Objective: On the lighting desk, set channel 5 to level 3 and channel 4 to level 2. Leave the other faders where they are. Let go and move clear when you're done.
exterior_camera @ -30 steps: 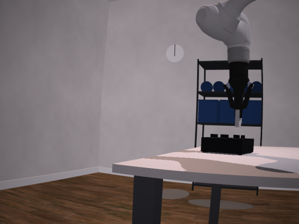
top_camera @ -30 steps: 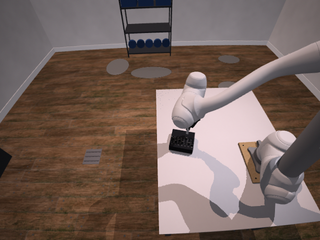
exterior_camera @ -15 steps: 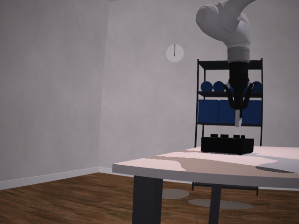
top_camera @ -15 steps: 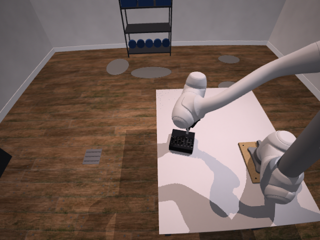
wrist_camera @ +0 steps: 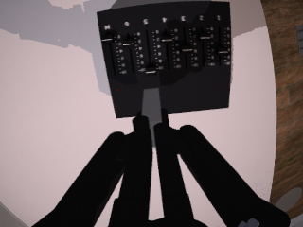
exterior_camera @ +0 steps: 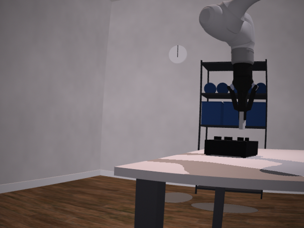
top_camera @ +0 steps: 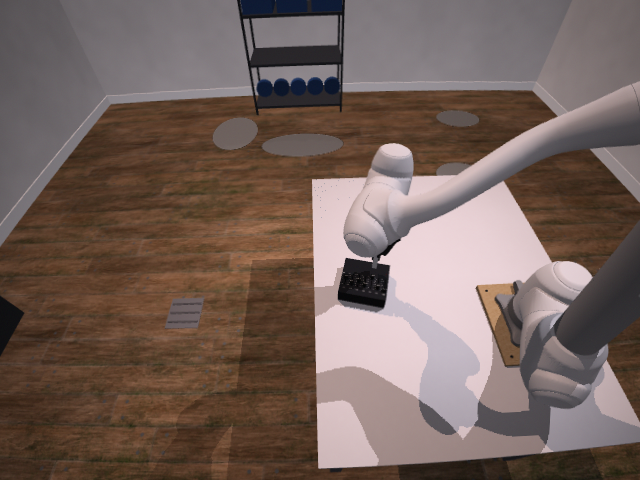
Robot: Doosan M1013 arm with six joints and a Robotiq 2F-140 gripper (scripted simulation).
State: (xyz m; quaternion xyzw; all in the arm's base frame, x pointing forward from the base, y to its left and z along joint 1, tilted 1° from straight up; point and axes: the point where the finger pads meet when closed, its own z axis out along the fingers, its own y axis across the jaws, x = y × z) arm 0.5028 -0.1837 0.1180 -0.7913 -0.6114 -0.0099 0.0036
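The lighting desk (top_camera: 361, 282) is a small black box near the left edge of the white table; it also shows in the exterior view (exterior_camera: 230, 147). In the wrist view the lighting desk (wrist_camera: 166, 57) has a row of several faders. Most knobs sit near the far end of their slots, and one knob (wrist_camera: 151, 71) sits lower than the rest. My gripper (exterior_camera: 242, 123) is shut on nothing and points straight down, a short gap above the desk's top. In the wrist view the gripper's tips (wrist_camera: 151, 97) hang over the near part of the desk, just below the low knob.
The table's left edge (top_camera: 314, 320) runs right beside the desk. My arm's wooden base plate (top_camera: 498, 322) is at the table's right. A black shelf (top_camera: 297, 51) with blue balls and boxes stands against the far wall.
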